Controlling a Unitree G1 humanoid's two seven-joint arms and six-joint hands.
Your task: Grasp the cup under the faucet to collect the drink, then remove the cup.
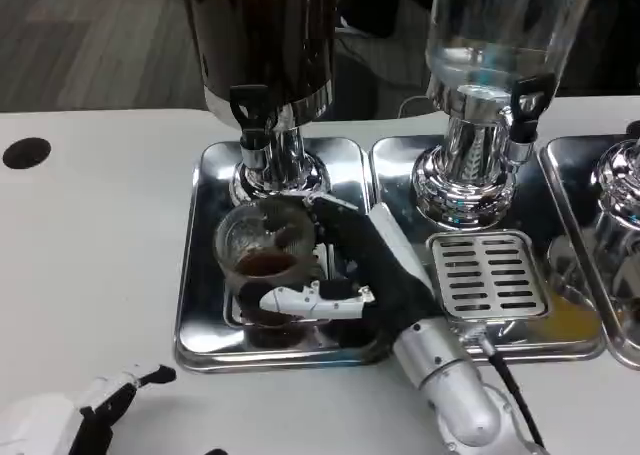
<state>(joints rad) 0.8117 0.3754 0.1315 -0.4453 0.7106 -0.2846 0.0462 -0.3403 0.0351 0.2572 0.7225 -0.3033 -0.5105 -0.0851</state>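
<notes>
Two hands in sight. Left hand (pixel 75 410) sits nearest, low at the table (pixel 90 265) edge, well apart from the cup; its fingers (pixel 135 383) lie loosely apart with nothing between them, tips pointing toward the tray.

Right forearm (pixel 455 385) comes in from the near right, angled up and left. Right hand (pixel 350 275) is wrapped on the cup (pixel 265 265): one white finger (pixel 310 298) crosses the cup's near side, other fingers reach round its far right side, clamped on the glass. Exact contact of the far fingers is hard to make out against the dark palm.

Cup is clear, upright, with dark brown liquid in it. It stands on the left steel tray (pixel 200 305), just under the black tap (pixel 250 110) of the dark dispenser (pixel 265 35). Cannot tell whether the cup base touches the tray or is lifted slightly.

Right of the fingers, a second steel tray (pixel 400 165) carries a slotted drip grate (pixel 490 275), just beside the back of the right hand. Behind the grate stands a clear dispenser (pixel 500 25) on a chrome base (pixel 465 185), with its own black tap (pixel 528 100).

Far right, part of a third dispenser (pixel 618 175) shows on another tray, with some yellowish liquid (pixel 575 315) pooled near it. Beyond the left fingers, a black round hole (pixel 27 153) sits in the tabletop.
</notes>
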